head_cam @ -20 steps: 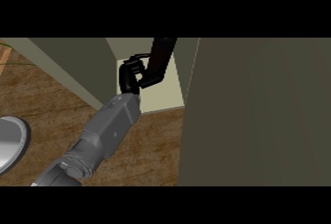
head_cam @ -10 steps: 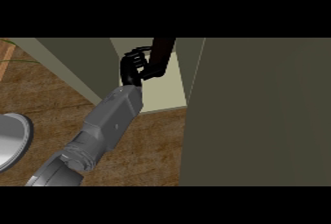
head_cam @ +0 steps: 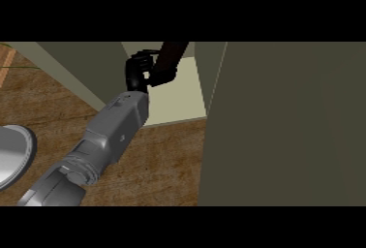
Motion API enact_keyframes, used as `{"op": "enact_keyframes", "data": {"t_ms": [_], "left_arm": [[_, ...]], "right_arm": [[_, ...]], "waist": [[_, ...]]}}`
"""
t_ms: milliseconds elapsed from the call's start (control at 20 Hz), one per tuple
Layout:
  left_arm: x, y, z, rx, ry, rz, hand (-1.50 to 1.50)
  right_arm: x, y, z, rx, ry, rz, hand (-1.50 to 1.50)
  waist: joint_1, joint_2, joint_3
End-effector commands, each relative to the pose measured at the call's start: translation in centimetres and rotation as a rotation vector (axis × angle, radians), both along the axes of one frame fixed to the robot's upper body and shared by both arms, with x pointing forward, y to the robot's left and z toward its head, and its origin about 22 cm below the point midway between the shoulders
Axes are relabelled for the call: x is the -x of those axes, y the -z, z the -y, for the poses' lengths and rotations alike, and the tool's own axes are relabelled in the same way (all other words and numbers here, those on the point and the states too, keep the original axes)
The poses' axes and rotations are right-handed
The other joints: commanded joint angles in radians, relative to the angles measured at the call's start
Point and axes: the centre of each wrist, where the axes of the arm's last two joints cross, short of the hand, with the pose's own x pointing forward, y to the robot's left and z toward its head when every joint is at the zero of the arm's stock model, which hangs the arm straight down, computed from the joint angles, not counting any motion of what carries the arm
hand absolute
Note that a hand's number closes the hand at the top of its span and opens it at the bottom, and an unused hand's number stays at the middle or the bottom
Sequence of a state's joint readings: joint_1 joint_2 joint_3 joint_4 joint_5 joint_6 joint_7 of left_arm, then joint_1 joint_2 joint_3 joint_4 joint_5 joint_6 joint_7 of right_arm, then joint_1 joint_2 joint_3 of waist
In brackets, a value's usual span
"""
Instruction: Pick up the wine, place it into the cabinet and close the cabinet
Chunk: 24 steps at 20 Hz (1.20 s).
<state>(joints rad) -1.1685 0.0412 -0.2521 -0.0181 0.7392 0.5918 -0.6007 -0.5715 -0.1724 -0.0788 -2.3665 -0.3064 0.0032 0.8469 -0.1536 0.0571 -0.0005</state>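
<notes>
— Where's the wine [head_cam: 172, 54] right now?

— Up inside the cabinet [head_cam: 187, 94], over its pale floor. It's a dark, slim bottle, tilted, with its top running out of sight at the upper edge.

— And which hand has it?

— Going by where the arm [head_cam: 107, 135] comes in, low on the left side, I'd say the left hand [head_cam: 139, 72]. The black fingers are curled round the bottle's lower part, holding it.

— Is the bottle standing on the shelf?

— No; the hand holds it up, tilted.

— The door?

— The door [head_cam: 286, 126] is open. It hangs as a big olive panel filling the right side, its edge just beside the bottle.

— Anything else on the counter [head_cam: 164, 164]?

— A grey plate [head_cam: 10, 155], cut off at the left edge, well apart from the cabinet.

— The other hand?

— Nowhere I can see.
</notes>
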Motion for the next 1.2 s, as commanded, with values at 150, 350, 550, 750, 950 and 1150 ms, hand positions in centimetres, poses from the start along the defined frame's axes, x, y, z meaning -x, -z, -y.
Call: {"op": "enact_keyframes", "data": {"t_ms": [150,350,550,750,950,1150], "left_arm": [[-0.1,0.3,-2.3,-0.196,-0.087,0.017,1.5],[0.0,0.7,-3.9,-0.253,-0.138,-0.025,1.5],[0.8,2.2,-4.6,-0.28,-0.153,-0.05,1.5],[0.4,1.5,-5.3,-0.307,-0.107,-0.058,-1.5],[0.5,1.7,-5.5,-0.273,-0.125,-0.083,-1.5],[0.2,1.2,-6.5,-0.237,-0.103,-0.094,-1.5]], "right_arm": [[0.3,-0.1,0.3,-0.012,-0.017,0.009,-1.5],[0.5,0.0,0.1,-0.003,-0.032,0.001,-1.5],[0.6,-0.2,-0.1,0.005,-0.028,0.024,-1.5],[0.4,-0.1,-0.4,0.002,-0.041,0.025,-1.5],[0.9,-0.1,-0.5,-0.004,-0.06,0.025,-1.5],[0.5,-0.2,0.0,0.0,-0.035,0.022,-1.5]], "waist": [[-0.013,0.01,0.0],[-0.011,0.008,-0.001],[-0.015,0.016,-0.003],[-0.021,0.022,-0.003],[-0.023,0.014,-0.004],[-0.016,0.013,-0.003]]}}
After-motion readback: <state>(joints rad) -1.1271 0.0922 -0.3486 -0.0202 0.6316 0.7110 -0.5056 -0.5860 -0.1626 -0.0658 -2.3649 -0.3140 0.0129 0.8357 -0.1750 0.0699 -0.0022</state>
